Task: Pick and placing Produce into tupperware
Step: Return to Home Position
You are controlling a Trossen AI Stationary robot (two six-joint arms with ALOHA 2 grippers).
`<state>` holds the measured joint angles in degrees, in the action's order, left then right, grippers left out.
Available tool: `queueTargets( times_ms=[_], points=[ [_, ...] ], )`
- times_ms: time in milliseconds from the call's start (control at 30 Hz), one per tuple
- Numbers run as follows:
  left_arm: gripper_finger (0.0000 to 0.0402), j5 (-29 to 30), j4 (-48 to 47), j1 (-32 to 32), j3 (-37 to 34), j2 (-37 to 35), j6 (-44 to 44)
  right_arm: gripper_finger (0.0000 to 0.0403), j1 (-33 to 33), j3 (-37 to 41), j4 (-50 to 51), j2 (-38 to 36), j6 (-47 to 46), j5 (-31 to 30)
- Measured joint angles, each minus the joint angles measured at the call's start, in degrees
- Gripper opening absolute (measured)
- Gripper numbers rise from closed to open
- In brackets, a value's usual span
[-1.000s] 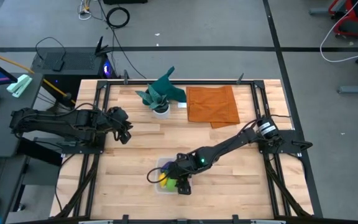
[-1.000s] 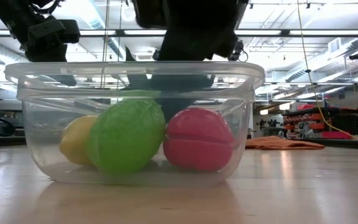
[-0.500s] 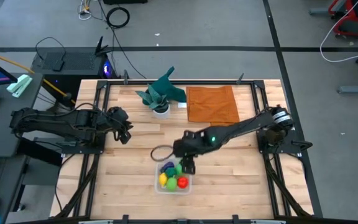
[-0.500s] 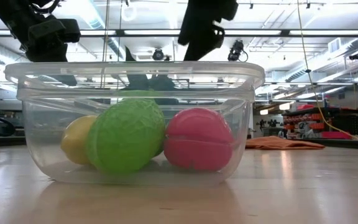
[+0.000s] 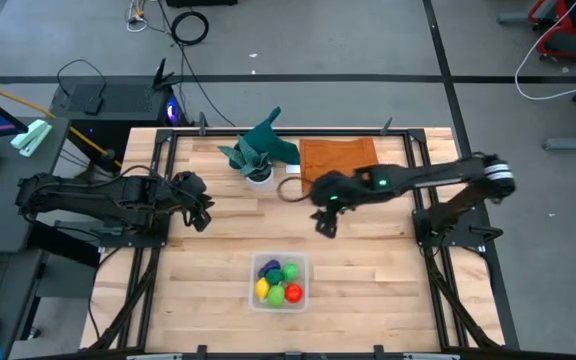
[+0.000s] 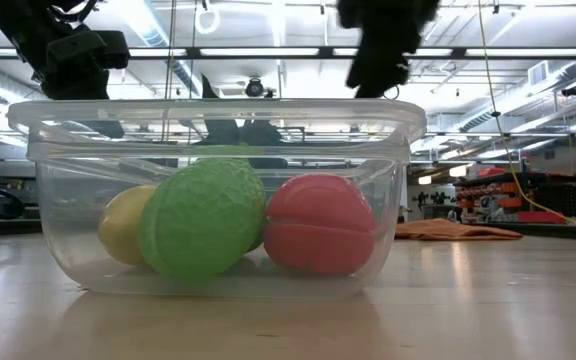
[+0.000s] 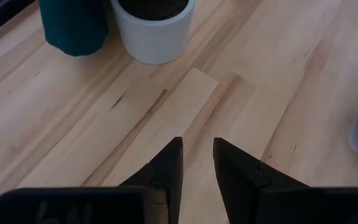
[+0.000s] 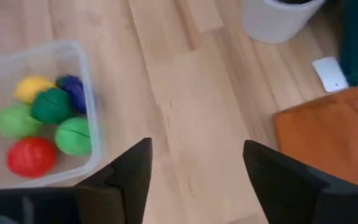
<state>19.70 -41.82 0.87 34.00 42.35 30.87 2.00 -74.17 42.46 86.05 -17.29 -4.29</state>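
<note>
Wooden table (image 5: 368,280), largest thing in view, with orange-brown cloth (image 5: 342,166) and potted plant (image 5: 257,150) along the far edge. Right gripper (image 5: 326,222) raised over mid-table, jaws apart, empty. Left gripper (image 5: 202,213) parked at the left side, jaws nearly together, empty. Clear tupperware (image 5: 302,283) near the front edge, holding all six produce pieces (image 5: 279,282).

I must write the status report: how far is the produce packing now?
Done: the purple, yellow, red and green toy produce lies inside the clear plastic tupperware box. In hand: nothing; the right tool is open and empty near the orange-brown cloth. Left: no produce shows outside the box.
</note>
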Motion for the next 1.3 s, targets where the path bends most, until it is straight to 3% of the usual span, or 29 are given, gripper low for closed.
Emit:
queueTargets(
  times_ms=[200,367,600,1033,1300],
  points=[
    [0.0095,0.0,0.1,0.0,0.0,0.0,-0.3,0.0196,-0.1,15.8,-10.4,-16.1,-7.5,-2.0],
    [0.0098,0.0,0.1,0.0,0.0,0.0,0.0,0.0175,0.1,30.0,-24.0,-29.9,-13.2,-7.3],
    [0.0096,0.0,0.1,0.0,0.0,0.0,0.0,0.0128,0.2,45.1,-39.8,-42.8,-15.9,-8.8],
    [0.0097,0.0,0.0,0.0,0.0,0.0,4.5,0.0045,-0.5,59.9,-50.4,-57.1,-15.2,-10.4],
    [0.01,0.0,0.0,0.0,0.0,0.0,4.6,0.0003,-0.5,64.4,-52.4,-66.7,-14.6,-11.4]
  ],
)
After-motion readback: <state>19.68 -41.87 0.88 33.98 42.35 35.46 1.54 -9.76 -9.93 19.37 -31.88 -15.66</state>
